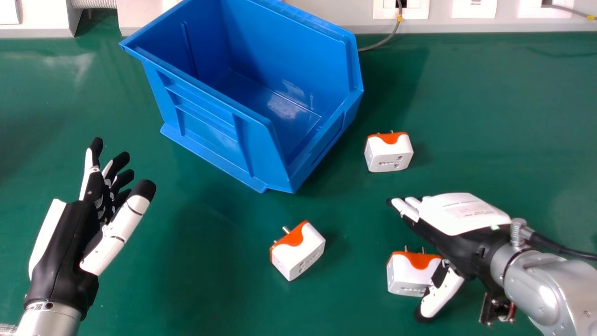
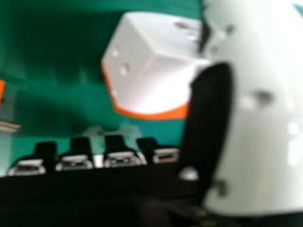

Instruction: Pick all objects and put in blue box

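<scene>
Blue box: resting on the green table from upper left to upper centre of the head view, set at an angle, with open top and inner floor exposed, and with a low front edge turned toward lower right.
Right-of-centre adapter: lying near the box, white with an orange end, prongs aimed at the top of the frame.
Lower-centre adapter: seated below the box's near corner and apart from it, turned askew, prongs pointing to upper left.
Lower-right adapter: pictured on the table at the right hand, partly covered by the thumb; in the right hand view, seen between thumb and fingertips, too close to call for contact.
Right hand: stretched in from the lower right, back of the palm upward, with fingers extended toward the left and thumb spread away from them, open rather than gripping.
Left hand: poised at lower left, well apart from the adapters, with fingers loosely open toward the top of the frame and thumb held wide.
Wall sockets: lined up along the top edge, with a grey cable running down behind the box.
</scene>
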Robot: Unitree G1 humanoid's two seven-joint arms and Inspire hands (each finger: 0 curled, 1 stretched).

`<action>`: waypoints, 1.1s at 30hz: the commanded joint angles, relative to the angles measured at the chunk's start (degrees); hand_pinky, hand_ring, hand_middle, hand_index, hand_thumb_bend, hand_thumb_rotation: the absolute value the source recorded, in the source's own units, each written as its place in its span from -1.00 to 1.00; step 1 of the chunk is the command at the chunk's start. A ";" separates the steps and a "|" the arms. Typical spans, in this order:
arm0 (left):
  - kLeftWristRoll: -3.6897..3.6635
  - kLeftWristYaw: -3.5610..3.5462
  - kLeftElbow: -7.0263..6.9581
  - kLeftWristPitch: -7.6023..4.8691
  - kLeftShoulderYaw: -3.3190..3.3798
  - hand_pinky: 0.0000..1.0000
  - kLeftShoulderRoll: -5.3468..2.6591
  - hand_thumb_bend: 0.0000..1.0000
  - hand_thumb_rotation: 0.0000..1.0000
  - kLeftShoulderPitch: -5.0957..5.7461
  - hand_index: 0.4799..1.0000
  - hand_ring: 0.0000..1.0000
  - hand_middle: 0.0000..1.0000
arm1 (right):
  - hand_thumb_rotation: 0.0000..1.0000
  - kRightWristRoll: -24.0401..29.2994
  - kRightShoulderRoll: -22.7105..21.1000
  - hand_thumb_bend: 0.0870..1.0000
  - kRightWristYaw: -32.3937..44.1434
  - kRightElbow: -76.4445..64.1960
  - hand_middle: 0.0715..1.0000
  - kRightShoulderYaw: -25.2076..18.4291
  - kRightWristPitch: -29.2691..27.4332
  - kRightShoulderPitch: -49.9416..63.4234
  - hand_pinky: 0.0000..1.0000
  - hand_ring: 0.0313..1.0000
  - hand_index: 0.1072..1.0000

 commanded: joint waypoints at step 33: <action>0.07 0.32 -2.06 -0.37 0.38 0.87 0.84 0.29 0.45 0.05 0.83 0.91 0.95 | -0.61 -0.91 -0.80 0.35 0.50 -4.69 1.00 1.76 0.84 1.73 0.97 1.00 0.93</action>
